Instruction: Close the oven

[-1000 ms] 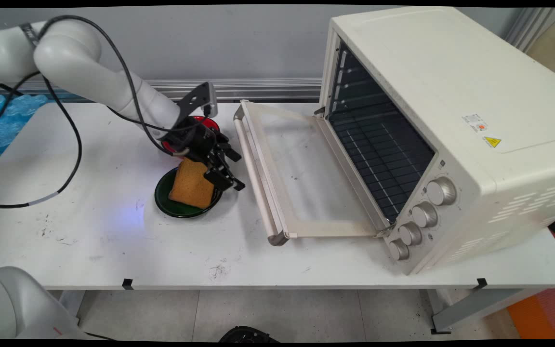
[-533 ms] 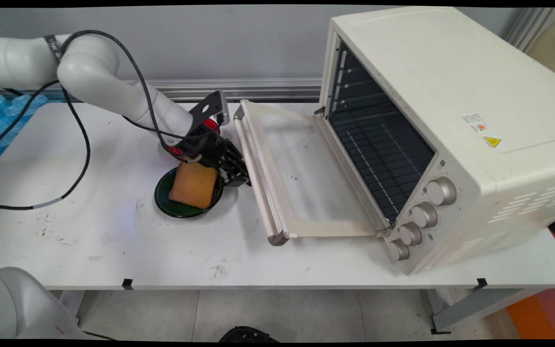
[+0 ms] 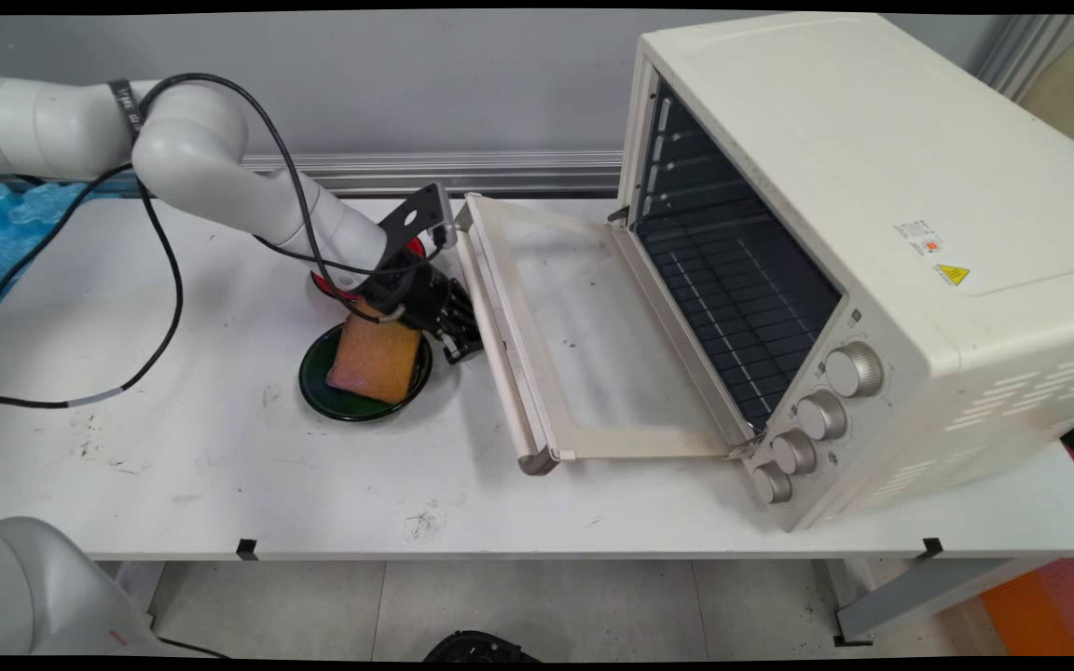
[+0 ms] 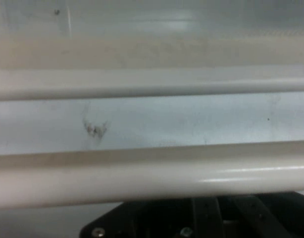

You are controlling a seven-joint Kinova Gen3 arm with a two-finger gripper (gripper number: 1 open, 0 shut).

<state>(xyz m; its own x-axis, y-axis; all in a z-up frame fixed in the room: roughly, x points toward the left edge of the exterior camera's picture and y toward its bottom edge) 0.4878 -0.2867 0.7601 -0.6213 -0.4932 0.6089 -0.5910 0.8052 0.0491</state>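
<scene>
My black gripper (image 3: 459,337) is low over the table, right against the long cream handle bar (image 3: 492,347) of the open oven door (image 3: 593,345). It holds nothing that I can see. In the hand view the handle bar (image 4: 152,173) crosses the picture just above the gripper's black linkage (image 4: 206,220), with the door's front edge (image 4: 152,83) beyond it. Just left of the gripper a brown slice of toast (image 3: 371,359) leans on a dark green plate (image 3: 332,399). The arm partly hides a red dish (image 3: 414,248) behind it.
The cream toaster oven (image 3: 873,233) fills the right half of the table, its dark inside and wire rack (image 3: 733,280) showing and several knobs (image 3: 821,415) at the front. Black cables (image 3: 159,280) hang from the arm. Blue material (image 3: 6,224) lies at the far left.
The gripper has moved right, from over the toast and plate to the oven door's handle bar. The toast, plate and door have stayed put.
</scene>
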